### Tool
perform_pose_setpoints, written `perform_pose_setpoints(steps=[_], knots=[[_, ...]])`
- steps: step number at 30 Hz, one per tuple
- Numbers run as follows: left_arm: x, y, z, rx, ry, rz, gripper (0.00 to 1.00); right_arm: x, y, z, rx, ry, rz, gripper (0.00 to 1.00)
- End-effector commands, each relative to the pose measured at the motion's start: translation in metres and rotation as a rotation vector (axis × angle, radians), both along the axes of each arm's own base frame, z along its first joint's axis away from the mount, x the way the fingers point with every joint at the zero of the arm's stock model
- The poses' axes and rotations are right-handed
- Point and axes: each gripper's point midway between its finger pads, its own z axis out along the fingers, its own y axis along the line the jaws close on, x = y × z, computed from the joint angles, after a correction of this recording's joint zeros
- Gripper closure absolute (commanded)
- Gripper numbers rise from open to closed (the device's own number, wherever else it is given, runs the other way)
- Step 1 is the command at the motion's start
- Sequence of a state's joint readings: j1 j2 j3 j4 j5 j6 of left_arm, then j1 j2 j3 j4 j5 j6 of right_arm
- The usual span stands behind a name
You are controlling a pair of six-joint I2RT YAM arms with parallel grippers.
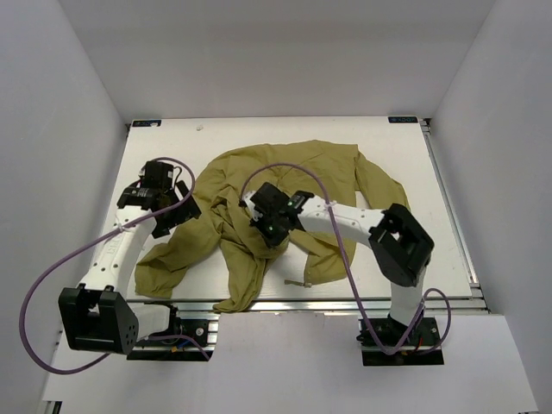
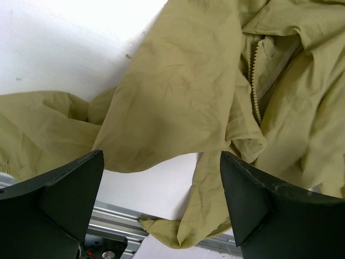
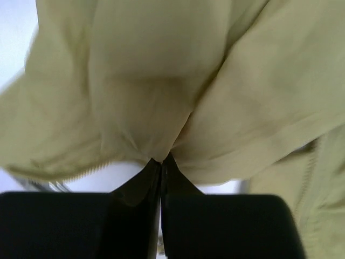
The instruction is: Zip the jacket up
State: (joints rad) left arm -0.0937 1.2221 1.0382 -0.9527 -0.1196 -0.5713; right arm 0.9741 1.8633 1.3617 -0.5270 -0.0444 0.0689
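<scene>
Well, my right gripper is clamped tight on a pinch of the large olive-yellow thin fabric jacket, which bunches just ahead of its tips. I judge I should draw the front edge taut, gently, so the pale toothed zipper track lies straight. My left gripper hangs fully spread, holding nothing, with cloth below and beyond it on the white table. I count one jacket, two grippers and two visible zipper rows.
</scene>
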Motion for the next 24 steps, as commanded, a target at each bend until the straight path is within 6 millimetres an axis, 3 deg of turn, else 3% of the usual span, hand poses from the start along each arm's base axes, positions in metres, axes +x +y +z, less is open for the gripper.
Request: perform_pose_setpoints(steps=[1, 2, 3, 4, 5, 6, 9, 10, 11, 12, 13, 14, 15, 16, 17, 18, 19, 20, 21, 22, 23, 24], knots=[[0.012, 0.003, 0.014, 0.010, -0.080, 0.007, 0.02, 0.058, 0.043, 0.081, 0.165, -0.216, -0.038, 1.00], [0.014, 0.003, 0.015, 0.013, -0.085, -0.001, 0.02, 0.083, 0.064, 0.130, 0.261, -0.308, -0.067, 1.00], [0.016, 0.003, 0.016, 0.014, -0.089, -0.006, 0.02, 0.104, 0.075, 0.137, 0.282, -0.343, -0.092, 1.00], [0.019, 0.003, 0.016, 0.017, -0.089, -0.013, 0.02, 0.130, 0.080, 0.156, 0.314, -0.398, -0.169, 1.00], [0.020, 0.003, 0.017, 0.021, -0.088, -0.018, 0.02, 0.162, 0.079, 0.179, 0.364, -0.445, -0.252, 1.00], [0.020, 0.004, 0.016, 0.025, -0.085, -0.021, 0.02, 0.202, 0.092, 0.222, 0.478, -0.562, -0.345, 1.00], [0.020, 0.007, 0.017, 0.042, -0.090, -0.016, 0.02, 0.296, 0.068, 0.285, 0.747, -0.818, -0.675, 1.00], [0.019, 0.006, 0.016, 0.041, -0.088, -0.022, 0.02, 0.322, 0.048, 0.291, 0.821, -0.835, -0.782, 1.00], [0.018, 0.004, 0.017, 0.026, -0.092, -0.031, 0.02, 0.335, 0.046, 0.294, 0.865, -0.836, -0.789, 1.00], [0.019, 0.001, 0.017, 0.017, -0.099, -0.048, 0.02, 0.345, 0.053, 0.297, 0.924, -0.805, -0.762, 0.89], [0.019, -0.001, 0.019, 0.009, -0.104, -0.060, 0.02, 0.354, 0.046, 0.287, 0.921, -0.755, -0.763, 0.17], [0.018, -0.003, 0.018, 0.002, -0.103, -0.069, 0.02, 0.352, 0.049, 0.280, 0.917, -0.718, -0.737, 0.11], [0.017, -0.007, 0.017, -0.018, -0.108, -0.090, 0.02, 0.342, 0.046, 0.291, 0.914, -0.713, -0.705, 0.11], [0.021, -0.010, 0.018, -0.027, -0.127, -0.108, 0.02, 0.331, 0.050, 0.248, 0.828, -0.647, -0.651, 0.11], [0.020, -0.012, 0.015, -0.037, -0.123, -0.119, 0.02, 0.321, 0.048, 0.238, 0.800, -0.633, -0.612, 0.11], [0.023, -0.018, 0.015, -0.063, -0.137, -0.137, 0.02, 0.297, 0.044, 0.262, 0.834, -0.620, -0.546, 0.11], [0.022, -0.027, 0.010, -0.107, -0.122, -0.168, 0.02, 0.274, 0.031, 0.241, 0.768, -0.580, -0.517, 0.11], [0.024, -0.028, 0.011, -0.107, -0.133, -0.170, 0.02, 0.269, 0.027, 0.203, 0.697, -0.525, -0.520, 0.11], [0.024, -0.031, 0.004, -0.124, -0.117, -0.179, 0.02, 0.252, 0.014, 0.220, 0.692, -0.532, -0.516, 0.11], [0.027, -0.039, 0.004, -0.160, -0.129, -0.208, 0.02, 0.237, -0.002, 0.182, 0.603, -0.480, -0.533, 0.11], [0.030, -0.044, 0.002, -0.182, -0.133, -0.223, 0.02, 0.223, -0.014, 0.166, 0.548, -0.451, -0.537, 0.11], [0.030, -0.048, -0.003, -0.201, -0.128, -0.237, 0.02, 0.204, -0.030, 0.169, 0.518, -0.444, -0.531, 0.11]])
